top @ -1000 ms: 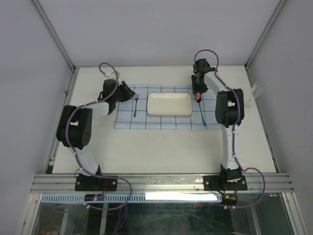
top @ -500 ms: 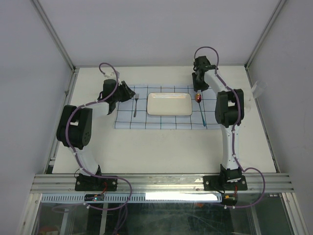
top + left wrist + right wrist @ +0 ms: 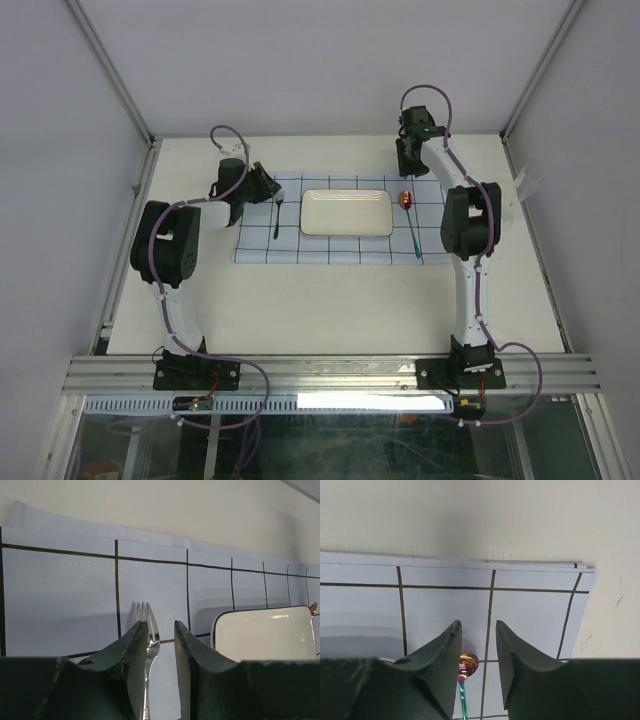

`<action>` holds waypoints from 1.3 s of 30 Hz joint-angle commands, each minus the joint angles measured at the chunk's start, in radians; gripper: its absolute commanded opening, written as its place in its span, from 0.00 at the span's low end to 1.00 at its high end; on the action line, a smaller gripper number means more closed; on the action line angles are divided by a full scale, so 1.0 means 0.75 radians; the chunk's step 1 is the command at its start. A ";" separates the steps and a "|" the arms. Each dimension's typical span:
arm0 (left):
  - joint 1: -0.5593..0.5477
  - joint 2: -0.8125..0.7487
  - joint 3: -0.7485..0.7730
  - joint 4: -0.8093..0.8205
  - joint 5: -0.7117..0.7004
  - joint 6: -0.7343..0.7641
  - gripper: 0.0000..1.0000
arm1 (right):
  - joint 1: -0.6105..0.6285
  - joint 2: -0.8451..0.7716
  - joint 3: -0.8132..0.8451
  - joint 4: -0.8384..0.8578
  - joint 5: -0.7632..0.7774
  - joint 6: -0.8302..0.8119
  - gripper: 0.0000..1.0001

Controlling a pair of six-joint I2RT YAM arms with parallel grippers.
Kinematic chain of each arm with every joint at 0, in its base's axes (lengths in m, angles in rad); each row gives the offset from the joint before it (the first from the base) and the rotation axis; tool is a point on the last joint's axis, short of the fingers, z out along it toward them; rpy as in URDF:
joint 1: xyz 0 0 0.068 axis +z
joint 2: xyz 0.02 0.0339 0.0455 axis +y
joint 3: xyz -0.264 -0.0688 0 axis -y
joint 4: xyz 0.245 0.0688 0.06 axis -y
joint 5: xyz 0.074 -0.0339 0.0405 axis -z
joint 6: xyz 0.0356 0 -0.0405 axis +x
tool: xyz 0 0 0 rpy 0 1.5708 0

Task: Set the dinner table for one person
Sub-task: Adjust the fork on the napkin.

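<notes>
The big white table (image 3: 330, 300) has a metal rail (image 3: 330, 372) along its near edge. A light blue cloth (image 3: 330, 250) with dark lines lies flat on it, closer to the far edge.

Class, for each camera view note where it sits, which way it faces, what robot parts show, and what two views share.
Top external: above, behind the bases, looking down on the cream-white tabletop; both arms show.
Left wrist: on the left arm, facing the silver metal fork; left gripper shows.
Right wrist: on the right arm, facing the iridescent teal-handled spoon; right gripper shows.
Shared: pale-blue gridded cloth, in all views.
</notes>
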 commanded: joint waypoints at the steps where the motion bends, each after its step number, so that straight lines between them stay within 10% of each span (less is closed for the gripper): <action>1: 0.012 0.028 0.097 0.071 0.028 0.004 0.29 | -0.030 -0.163 0.004 0.046 0.018 -0.024 0.37; 39: -0.003 0.106 0.060 0.086 0.086 -0.057 0.28 | -0.050 -0.375 -0.196 0.131 0.008 -0.016 0.37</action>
